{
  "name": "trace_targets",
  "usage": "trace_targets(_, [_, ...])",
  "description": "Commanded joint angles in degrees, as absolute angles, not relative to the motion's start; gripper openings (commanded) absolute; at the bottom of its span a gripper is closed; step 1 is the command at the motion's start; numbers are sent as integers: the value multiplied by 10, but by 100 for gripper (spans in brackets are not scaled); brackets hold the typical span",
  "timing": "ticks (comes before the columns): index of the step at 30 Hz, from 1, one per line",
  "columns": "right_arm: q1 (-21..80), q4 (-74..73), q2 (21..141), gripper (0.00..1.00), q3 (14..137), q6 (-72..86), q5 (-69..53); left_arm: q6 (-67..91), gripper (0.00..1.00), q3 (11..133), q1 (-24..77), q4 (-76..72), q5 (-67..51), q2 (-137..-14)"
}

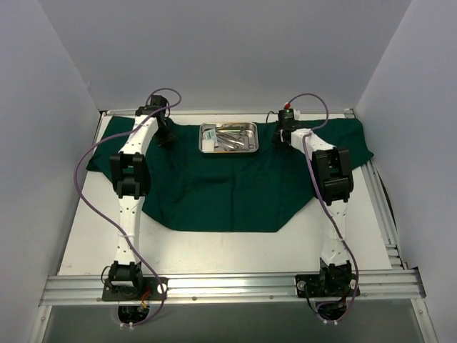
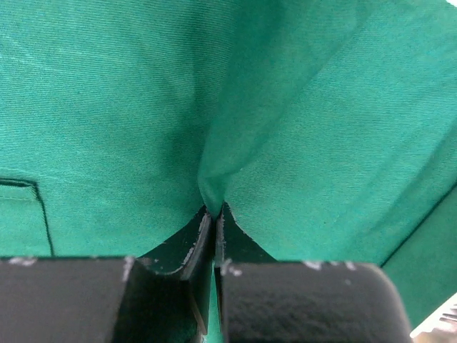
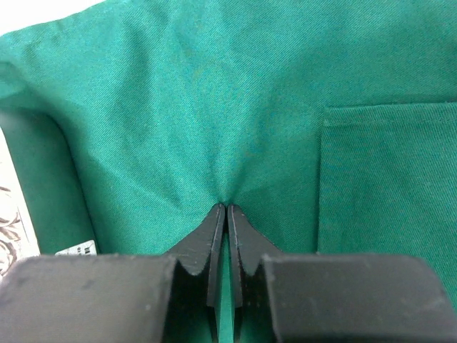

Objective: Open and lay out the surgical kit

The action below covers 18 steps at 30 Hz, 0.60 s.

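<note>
The dark green cloth drape [image 1: 228,193] lies spread across the table. On its far middle sits the shiny steel tray [image 1: 228,137], holding silver instruments [image 1: 232,138] and a white wad [image 1: 208,143]. My left gripper [image 1: 168,136] is down on the drape left of the tray. In the left wrist view that left gripper [image 2: 214,210] is shut on a pinched fold of the drape [image 2: 214,179]. My right gripper [image 1: 285,136] is right of the tray. The right wrist view shows the right gripper [image 3: 226,207] shut on a pucker of the drape [image 3: 228,164].
A sewn patch seam [image 3: 385,179] shows on the drape beside the right gripper. Another seam [image 2: 28,207] lies left of the left gripper. The drape hangs past the table's right rail [image 1: 378,193]. The aluminium base rail [image 1: 228,286] runs along the near edge.
</note>
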<state>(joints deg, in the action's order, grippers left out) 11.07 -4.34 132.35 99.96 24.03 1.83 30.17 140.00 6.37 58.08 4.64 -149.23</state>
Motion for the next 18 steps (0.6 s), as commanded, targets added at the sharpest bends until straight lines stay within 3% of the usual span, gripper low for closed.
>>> trace_targets(1, [96, -97, 1380, 0, 1014, 238, 23, 310, 10, 1447, 46, 566, 39, -1544])
trace_targets(11, [83, -101, 1433, 0, 1092, 231, 18, 332, 11, 1447, 21, 516, 10, -1557])
trace_targets(15, [80, -101, 1440, 1, 1112, 232, 8, 333, 19, 1447, 14, 509, 3, -1556])
trace_targets(18, [80, -112, 1426, 9, 1119, 230, 11, 328, 30, 1442, 14, 509, 0, -1544])
